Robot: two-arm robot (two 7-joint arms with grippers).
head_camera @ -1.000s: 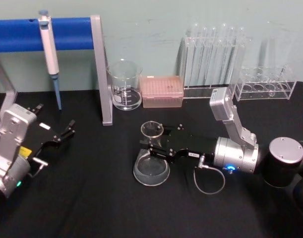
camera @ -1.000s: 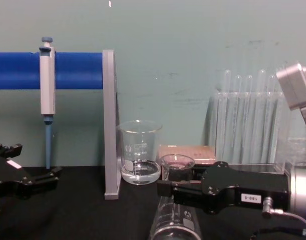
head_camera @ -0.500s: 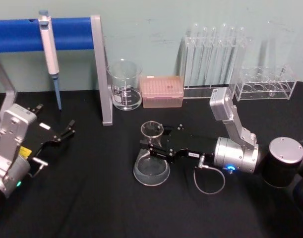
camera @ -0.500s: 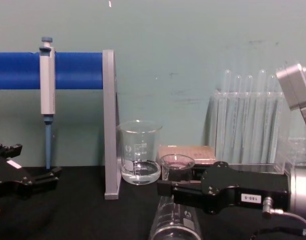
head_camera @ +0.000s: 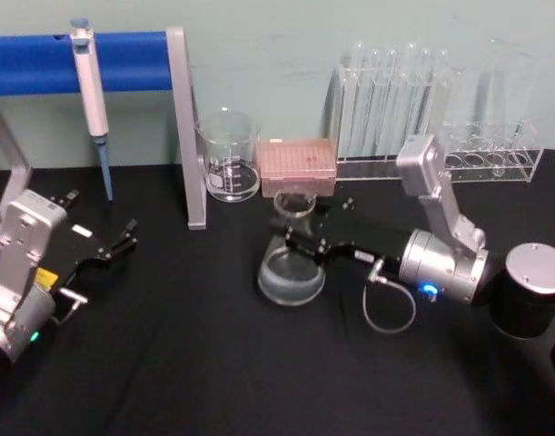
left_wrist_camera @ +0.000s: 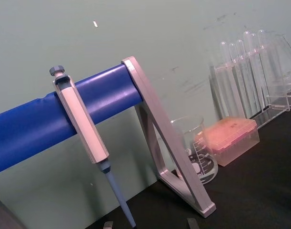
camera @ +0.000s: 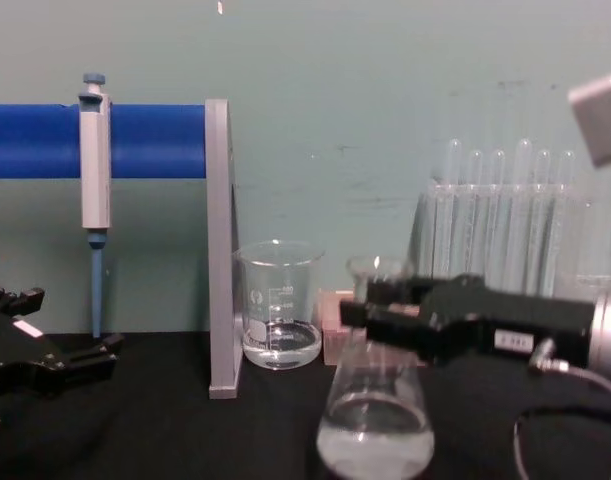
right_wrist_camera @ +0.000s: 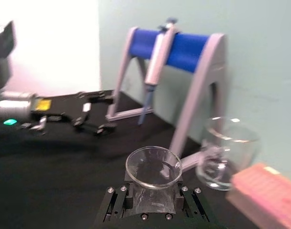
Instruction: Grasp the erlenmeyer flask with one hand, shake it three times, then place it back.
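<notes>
The right gripper (head_camera: 300,238) reaches in from the robot's right with its silver wrist low over the black table (head_camera: 195,363). Its two flat jaws are clamped on the narrow neck of the erlenmeyer flask (head_camera: 292,277), just under the flared rim. The flask hangs roughly upright above the middle of the table, with a little clear liquid pooled in its wide base. The base has cleared the cloth.

The left gripper (head_camera: 121,241) sits parked at the left side, jaws apart and holding nothing.

Farther back stand a glass beaker (head_camera: 229,168) and a pink box (head_camera: 298,162), both close behind the flask. Beyond them are a rack of test tubes (head_camera: 391,100) and a pipette (head_camera: 91,91) hanging on a blue-barred stand (head_camera: 32,64).

As I judge it, the grasp is made and the shaking is the step in hand. The next move calls for short, firm swings. They should be clear of the beaker and box behind and gentle enough to keep the liquid below the neck.
</notes>
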